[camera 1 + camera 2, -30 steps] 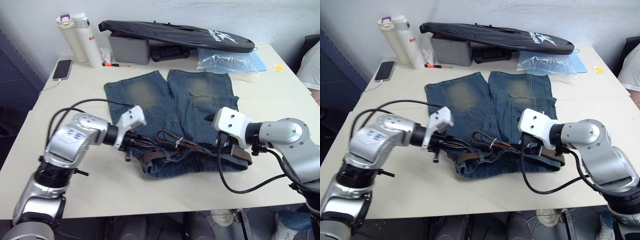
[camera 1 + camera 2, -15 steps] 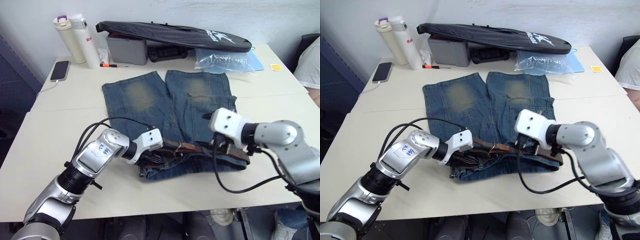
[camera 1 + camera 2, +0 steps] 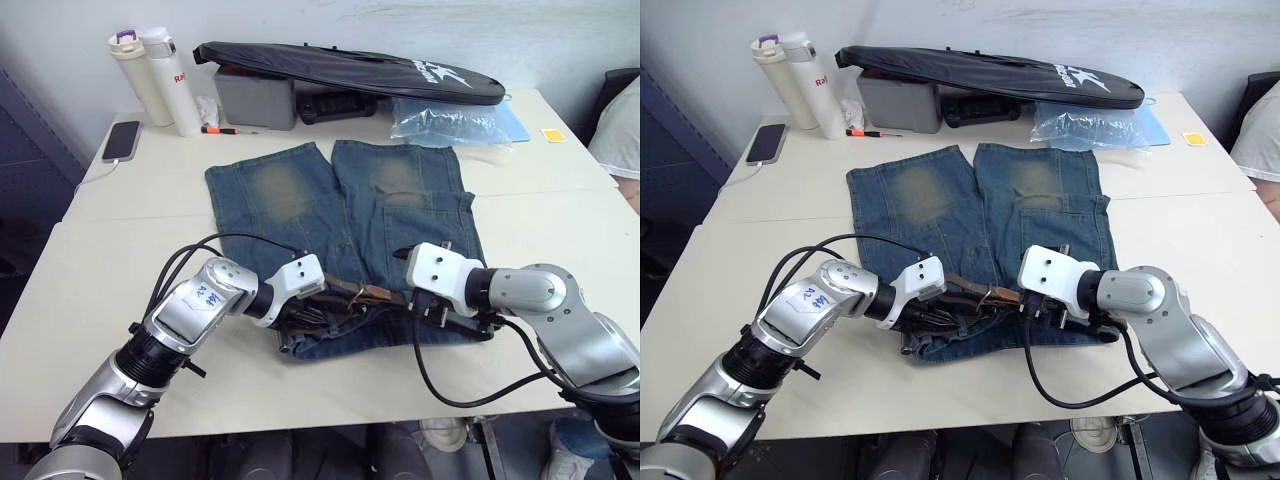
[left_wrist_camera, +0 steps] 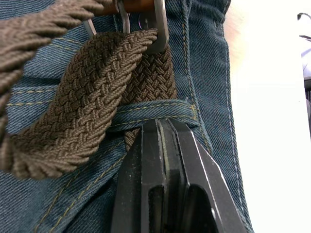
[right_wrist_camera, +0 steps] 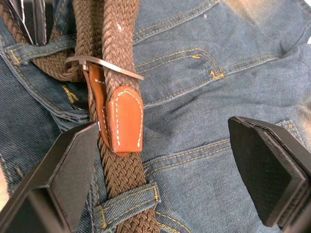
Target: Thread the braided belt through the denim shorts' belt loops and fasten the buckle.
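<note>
Our left end effector [image 4: 163,145] is closed at a belt loop [image 4: 160,109]; our right end effector [image 5: 165,170] gapes wide over the buckle [image 5: 104,65]. The braided belt [image 3: 375,295] lies along the denim shorts' [image 3: 300,190] waistband on the surface [image 3: 120,220]. It looks limp and grippy, so we would pinch its stiffer leather tab [image 5: 125,121].

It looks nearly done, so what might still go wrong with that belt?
The left hand is shut, with its fingertips pressed at a belt loop where the braided belt passes under; pulling away might snag the denim or tug the belt back out. The right hand hangs open over the buckle and the belt's leather tab, gripping nothing, so the bunched belt could slip loose.
</note>
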`<act>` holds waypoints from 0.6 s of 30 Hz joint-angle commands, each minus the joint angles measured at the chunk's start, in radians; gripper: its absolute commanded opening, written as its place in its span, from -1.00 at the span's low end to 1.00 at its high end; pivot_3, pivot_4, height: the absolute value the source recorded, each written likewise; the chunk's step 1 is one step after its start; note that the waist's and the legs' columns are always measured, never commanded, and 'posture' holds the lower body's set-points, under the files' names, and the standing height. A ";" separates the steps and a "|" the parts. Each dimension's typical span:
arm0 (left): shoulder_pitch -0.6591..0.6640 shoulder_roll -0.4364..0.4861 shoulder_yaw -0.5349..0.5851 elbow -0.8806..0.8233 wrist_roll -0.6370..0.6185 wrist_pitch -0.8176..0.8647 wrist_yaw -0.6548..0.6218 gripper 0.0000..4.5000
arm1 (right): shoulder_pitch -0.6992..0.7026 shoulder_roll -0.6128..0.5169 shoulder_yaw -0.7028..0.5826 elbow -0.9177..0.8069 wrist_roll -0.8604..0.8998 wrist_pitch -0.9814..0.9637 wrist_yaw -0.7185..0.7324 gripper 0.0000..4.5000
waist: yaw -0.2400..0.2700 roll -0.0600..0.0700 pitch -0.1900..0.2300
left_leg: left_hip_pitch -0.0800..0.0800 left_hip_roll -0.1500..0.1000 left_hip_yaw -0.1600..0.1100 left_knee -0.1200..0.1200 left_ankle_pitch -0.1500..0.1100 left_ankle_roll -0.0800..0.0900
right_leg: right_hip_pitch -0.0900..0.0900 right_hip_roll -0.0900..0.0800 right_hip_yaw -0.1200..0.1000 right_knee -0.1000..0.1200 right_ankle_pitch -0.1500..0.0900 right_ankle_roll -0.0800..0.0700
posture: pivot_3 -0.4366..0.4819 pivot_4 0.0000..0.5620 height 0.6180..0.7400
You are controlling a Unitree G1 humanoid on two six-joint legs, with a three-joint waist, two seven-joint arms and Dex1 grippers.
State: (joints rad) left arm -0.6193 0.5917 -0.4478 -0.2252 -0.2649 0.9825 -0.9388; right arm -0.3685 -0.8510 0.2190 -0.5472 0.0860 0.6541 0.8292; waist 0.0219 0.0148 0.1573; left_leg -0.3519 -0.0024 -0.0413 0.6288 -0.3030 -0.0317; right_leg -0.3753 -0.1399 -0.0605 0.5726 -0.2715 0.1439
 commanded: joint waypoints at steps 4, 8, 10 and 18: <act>-0.007 0.009 0.006 -0.029 -0.004 0.006 0.006 -0.97 | -0.005 0.029 -0.009 0.002 -0.016 0.003 -0.034 1.00 | 0.000 0.000 0.000 | 0.000 0.000 0.000 0.000 0.000 0.000 | 0.000 0.000 0.000 0.000 0.000 0.000 | -0.05 -0.47 1.00; -0.001 0.010 0.006 -0.038 -0.005 0.010 0.013 -0.97 | -0.007 0.038 -0.007 0.014 -0.025 0.006 -0.043 1.00 | 0.000 0.000 0.000 | 0.000 0.000 0.000 0.000 0.000 0.000 | 0.000 0.000 0.000 0.000 0.000 0.000 | -0.05 -0.47 1.00; 0.003 0.007 0.008 -0.047 -0.011 0.018 0.019 -0.97 | -0.007 0.031 0.011 0.027 -0.051 -0.010 -0.049 1.00 | 0.000 0.000 0.000 | 0.000 0.000 0.000 0.000 0.000 0.000 | 0.000 0.000 0.000 0.000 0.000 0.000 | -0.05 -0.47 1.00; 0.008 0.010 0.012 -0.056 -0.017 0.027 0.027 -1.00 | 0.007 0.022 0.059 0.062 -0.138 -0.088 -0.045 0.76 | 0.000 0.000 0.000 | 0.000 0.000 0.000 0.000 0.000 0.000 | 0.000 0.000 0.000 0.000 0.000 0.000 | -0.05 -0.47 1.00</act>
State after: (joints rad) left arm -0.6175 0.5923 -0.4479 -0.2591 -0.2717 1.0067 -0.9124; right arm -0.3671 -0.8196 0.2757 -0.4760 -0.0260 0.5931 0.7848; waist 0.0215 0.0147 0.1573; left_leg -0.3518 -0.0024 -0.0413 0.6288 -0.3030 -0.0317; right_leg -0.3753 -0.1399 -0.0604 0.5726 -0.2716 0.1438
